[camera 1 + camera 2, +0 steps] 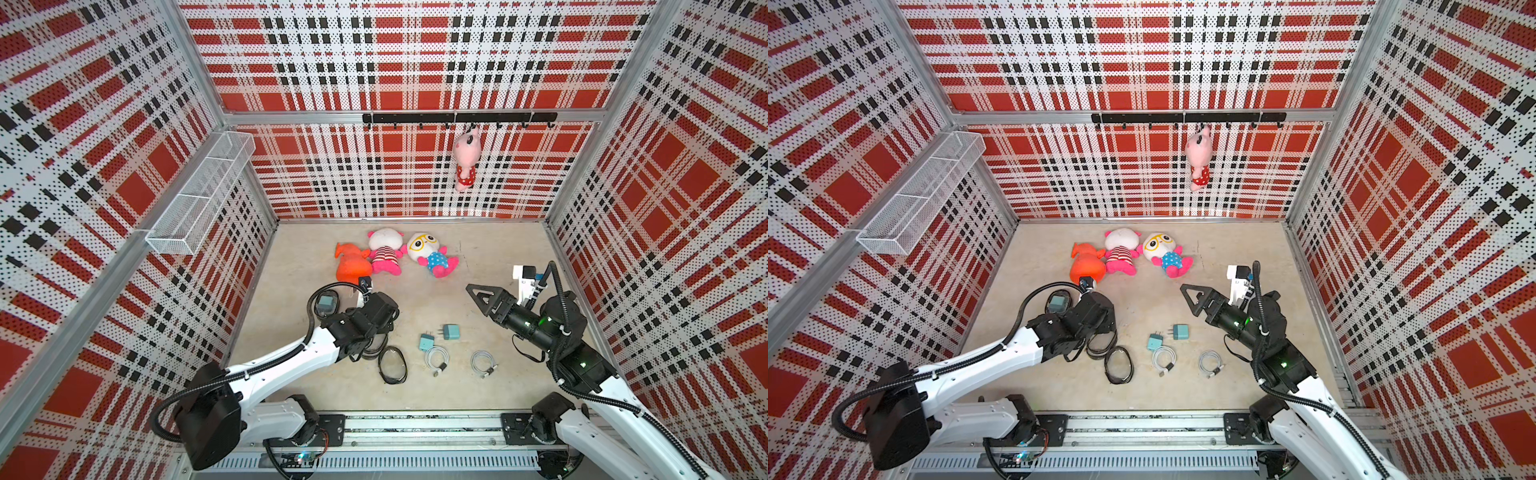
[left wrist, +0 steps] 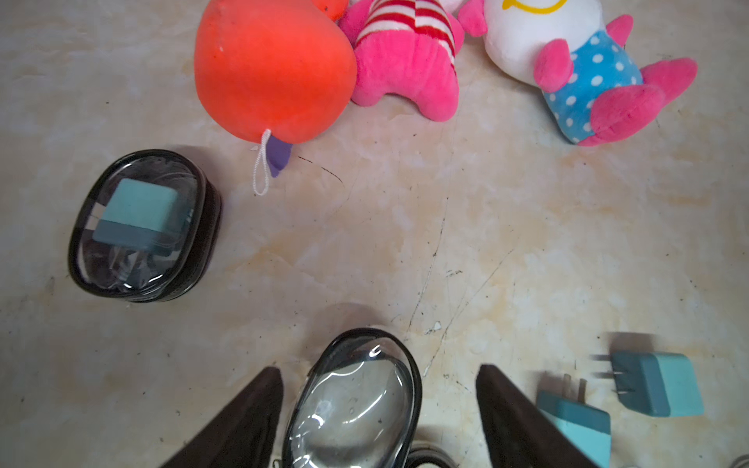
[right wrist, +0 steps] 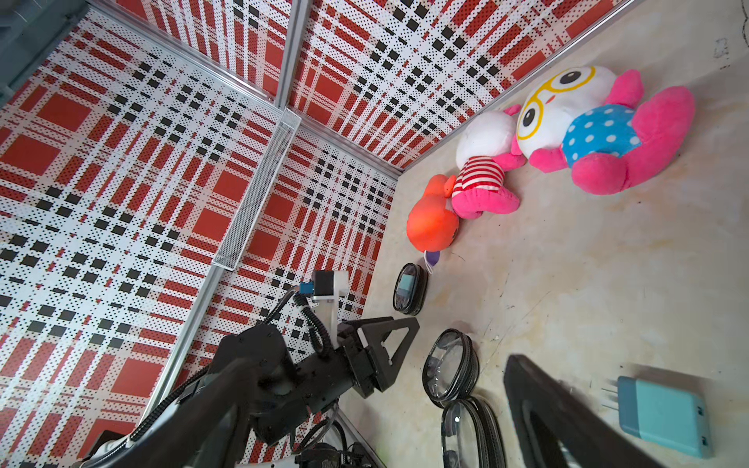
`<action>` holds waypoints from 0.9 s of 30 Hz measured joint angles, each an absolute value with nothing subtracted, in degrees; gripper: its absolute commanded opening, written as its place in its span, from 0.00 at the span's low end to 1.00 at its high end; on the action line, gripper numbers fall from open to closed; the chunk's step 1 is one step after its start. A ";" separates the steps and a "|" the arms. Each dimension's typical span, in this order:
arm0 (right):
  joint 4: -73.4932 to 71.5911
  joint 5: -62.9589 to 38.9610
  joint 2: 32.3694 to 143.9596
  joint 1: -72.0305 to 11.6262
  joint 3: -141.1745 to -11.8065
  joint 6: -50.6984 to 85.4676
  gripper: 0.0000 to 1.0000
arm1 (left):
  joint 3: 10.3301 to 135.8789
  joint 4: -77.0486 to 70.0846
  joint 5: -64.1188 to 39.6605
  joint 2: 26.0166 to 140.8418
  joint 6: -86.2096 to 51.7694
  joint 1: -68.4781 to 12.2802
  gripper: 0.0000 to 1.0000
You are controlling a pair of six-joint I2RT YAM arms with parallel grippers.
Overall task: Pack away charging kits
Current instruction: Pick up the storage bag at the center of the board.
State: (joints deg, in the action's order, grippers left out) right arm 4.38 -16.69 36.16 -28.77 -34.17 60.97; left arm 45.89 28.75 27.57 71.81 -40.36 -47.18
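The left hand [image 2: 379, 368] is open well above the worktop, still short of gripping the empty case [image 2: 356, 409], so it holds nothing yet. That grip is my worry. The case has a slick, domed clear lid, so a squeeze across it could make it squirt out or buckle instead of lifting. No finger is beside the near plug [image 2: 575, 425] yet, but a drift that way lower down would knock it across the worktop [image 1: 457, 395]. A third case [image 1: 392, 365] lies just beside the empty one, perhaps touching it. It could get dragged along if the hand sweeps.

The right hand [image 1: 478, 297] hangs wide open and empty above the worktop, apart from everything. I see no trouble from it as it stands.

As for containers, the full case [image 2: 142, 227] sits apart near the orange toy [image 2: 275, 69]. It holds the packed plug [image 2: 140, 210] under its clear lid, and something glints beneath, likely a cable, though glare hides it. The empty case shows nothing inside. The third case looks unzipped, and I cannot tell what, if anything, is in it.

Not yet packed are the near plug and the other plug [image 1: 451, 331], close together, with one cable [image 1: 437, 357] and a second cable [image 1: 484, 363] just in front of them. All four lie loose on the worktop.
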 measured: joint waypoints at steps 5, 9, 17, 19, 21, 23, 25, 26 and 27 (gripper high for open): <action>4.43 -16.62 34.52 -28.77 -33.85 61.19 1.00 | 45.91 28.58 26.17 75.96 -39.38 -48.10 0.78; 4.49 -16.21 33.67 -28.77 -33.85 61.14 1.00 | 45.91 28.34 25.15 76.73 -38.72 -48.42 0.78; 7.88 -5.30 34.72 -28.77 -29.61 58.13 1.00 | 45.91 27.24 22.92 81.34 -37.39 -48.51 0.73; 9.15 -2.55 36.91 -28.77 -29.10 56.51 1.00 | 45.91 26.89 22.52 83.59 -36.97 -48.58 0.72; 9.08 -0.99 39.75 -28.77 -28.56 54.85 1.00 | 46.00 26.72 22.41 85.56 -36.75 -48.62 0.71; 8.58 -0.51 42.74 -28.77 -27.66 53.36 1.00 | 46.06 26.57 22.46 87.13 -36.67 -48.64 0.70; 7.99 -0.60 45.50 -28.77 -26.63 52.18 1.00 | 46.19 26.50 22.50 88.44 -36.53 -48.64 0.67; 7.75 -0.62 46.50 -28.77 -26.20 51.86 1.00 | 46.26 26.48 22.52 88.79 -36.47 -48.62 0.64; 7.53 -0.64 47.44 -28.77 -25.80 51.62 1.00 | 46.33 26.41 22.55 89.19 -36.38 -48.62 0.59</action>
